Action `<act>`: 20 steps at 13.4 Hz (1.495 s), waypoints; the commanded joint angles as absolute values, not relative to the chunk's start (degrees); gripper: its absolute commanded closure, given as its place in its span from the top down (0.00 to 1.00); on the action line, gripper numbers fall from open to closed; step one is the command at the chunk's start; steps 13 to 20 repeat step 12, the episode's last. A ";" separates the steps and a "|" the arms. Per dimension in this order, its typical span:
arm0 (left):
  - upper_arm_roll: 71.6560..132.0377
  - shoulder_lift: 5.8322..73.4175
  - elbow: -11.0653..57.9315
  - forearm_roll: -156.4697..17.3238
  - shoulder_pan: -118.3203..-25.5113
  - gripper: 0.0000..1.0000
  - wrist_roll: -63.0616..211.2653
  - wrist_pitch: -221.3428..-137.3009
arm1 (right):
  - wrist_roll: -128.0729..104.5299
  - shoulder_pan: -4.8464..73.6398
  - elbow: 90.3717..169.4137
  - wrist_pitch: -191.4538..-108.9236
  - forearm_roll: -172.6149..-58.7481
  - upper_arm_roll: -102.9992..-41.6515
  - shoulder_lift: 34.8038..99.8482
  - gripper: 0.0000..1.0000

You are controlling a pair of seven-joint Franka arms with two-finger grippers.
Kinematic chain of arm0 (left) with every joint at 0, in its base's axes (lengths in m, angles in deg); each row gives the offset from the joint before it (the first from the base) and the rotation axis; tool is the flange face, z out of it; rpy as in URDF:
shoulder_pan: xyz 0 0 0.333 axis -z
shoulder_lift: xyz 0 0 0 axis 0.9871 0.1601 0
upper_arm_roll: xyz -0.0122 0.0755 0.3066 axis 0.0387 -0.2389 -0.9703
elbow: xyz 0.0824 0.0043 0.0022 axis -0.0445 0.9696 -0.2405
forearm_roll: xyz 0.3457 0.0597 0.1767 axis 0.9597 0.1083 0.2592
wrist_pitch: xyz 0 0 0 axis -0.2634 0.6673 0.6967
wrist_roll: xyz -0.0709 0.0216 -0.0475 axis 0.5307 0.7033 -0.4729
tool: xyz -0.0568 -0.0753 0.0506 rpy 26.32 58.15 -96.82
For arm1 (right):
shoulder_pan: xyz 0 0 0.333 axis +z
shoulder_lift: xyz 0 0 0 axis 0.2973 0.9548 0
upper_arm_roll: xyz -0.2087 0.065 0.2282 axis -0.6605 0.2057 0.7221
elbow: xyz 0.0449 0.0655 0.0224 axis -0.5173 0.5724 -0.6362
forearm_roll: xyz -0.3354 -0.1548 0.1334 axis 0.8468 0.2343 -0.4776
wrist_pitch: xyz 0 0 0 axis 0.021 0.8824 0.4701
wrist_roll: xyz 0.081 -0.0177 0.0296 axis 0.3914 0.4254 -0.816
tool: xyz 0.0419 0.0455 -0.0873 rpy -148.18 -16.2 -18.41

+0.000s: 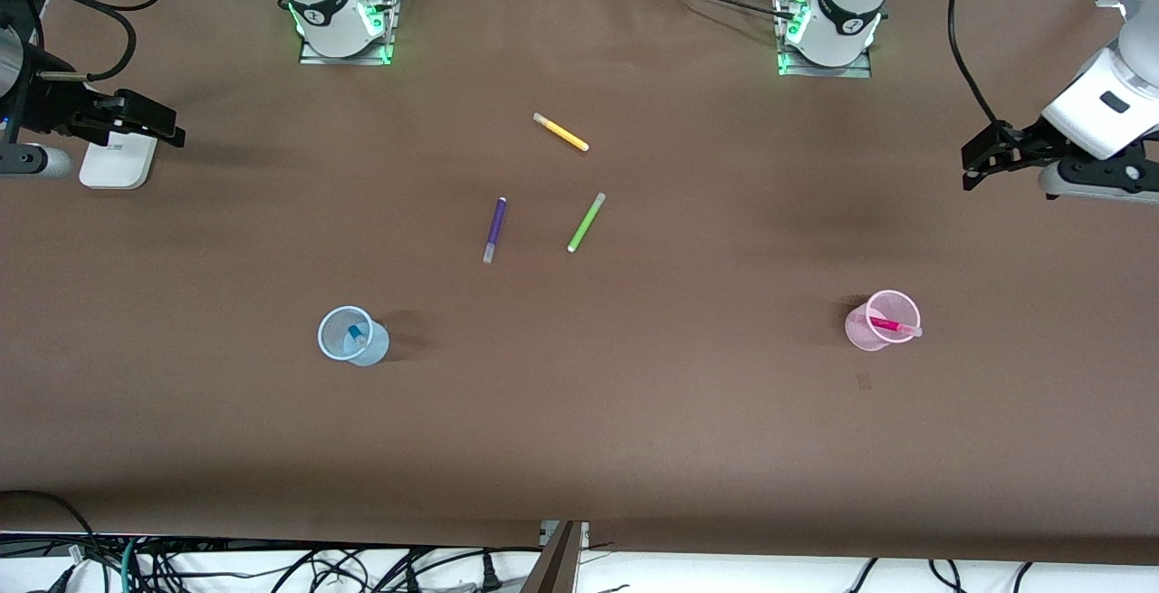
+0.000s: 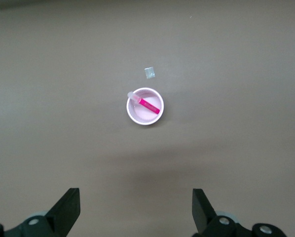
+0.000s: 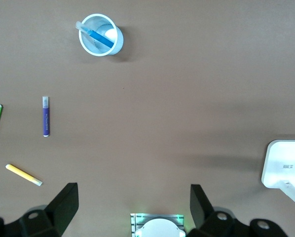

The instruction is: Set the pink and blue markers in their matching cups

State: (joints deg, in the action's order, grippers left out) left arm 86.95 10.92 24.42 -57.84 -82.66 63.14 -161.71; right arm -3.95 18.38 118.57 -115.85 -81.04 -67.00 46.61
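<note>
Pink marker leaning inside pink cup, blue marker inside blue cup, toward right arm's end of worktop from pink cup; task looking complete. Left pincer and right pincer both hanging wide open, empty, parking at worktop ends, likely clearing workspace.

Blue marker in cup toward right arm's end; pink marker in cup toward left arm's end; three pens between, farther from front camera.

yellow pen, purple pen, green pen
</note>
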 commanded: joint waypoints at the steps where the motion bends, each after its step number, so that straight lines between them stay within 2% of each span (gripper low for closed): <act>1: 86.07 11.36 23.66 -59.26 -81.76 1.00 62.38 -160.34 | -3.40 18.18 116.57 -114.20 -79.80 -66.79 47.90 1.00; 20: 86.16 12.51 22.16 -59.26 -81.76 1.00 62.64 -159.02 | -3.49 18.35 116.48 -114.28 -79.19 -66.79 48.26 1.00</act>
